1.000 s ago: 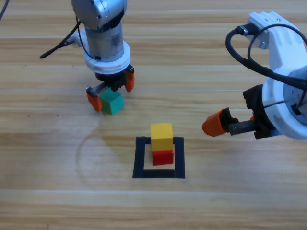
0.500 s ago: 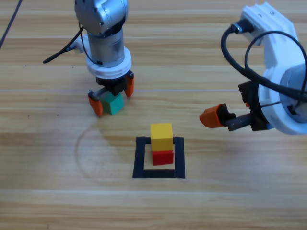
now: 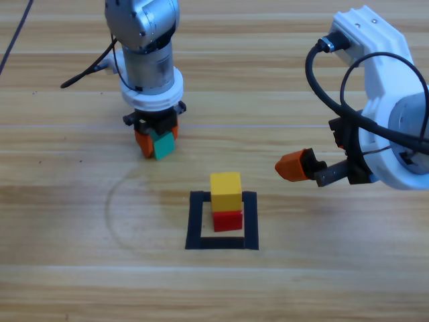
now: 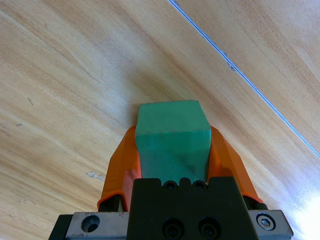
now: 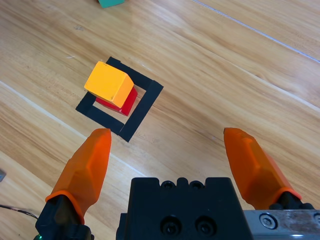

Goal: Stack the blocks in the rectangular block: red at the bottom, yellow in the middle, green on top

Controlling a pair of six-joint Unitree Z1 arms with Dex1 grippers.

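The left gripper, sitting in the upper left of the high view, is clamping the green cube between its two orange jaws. In the left wrist view the same green cube is filling the gap between the jaws, both side faces in contact with them, with the wooden table just beyond it. Whether the cube is resting on the table or raised off it cannot be told.

The yellow cube is sitting on top of the red cube in the lower centre of the high view, and both are standing inside the black tape square. The yellow cube is turned slightly off the red one's edges, as the right wrist view is showing at its upper left, with the red cube peeking out beneath it and the tape outline surrounding both.

The right gripper is waiting at the right of the high view, beside the stack and apart from it, its jaws spread wide and holding nothing
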